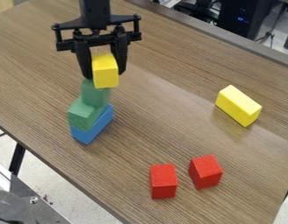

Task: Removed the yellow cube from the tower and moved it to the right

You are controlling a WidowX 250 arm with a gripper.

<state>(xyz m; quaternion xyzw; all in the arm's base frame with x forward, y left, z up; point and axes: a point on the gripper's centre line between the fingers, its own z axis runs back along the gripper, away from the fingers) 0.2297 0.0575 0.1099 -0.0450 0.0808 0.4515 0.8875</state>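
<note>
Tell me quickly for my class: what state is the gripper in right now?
Gripper: closed on the yellow cube above the green blocks, a jaw at each side.

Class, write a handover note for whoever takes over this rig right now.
End effector: at the yellow cube, gripping it.
Things: the cube tops the tower, above green blocks and a blue block. An oblong yellow block lies apart.
Done: end effector positioned at the cube.
To do: take the cube clear, set it down to the right.
</note>
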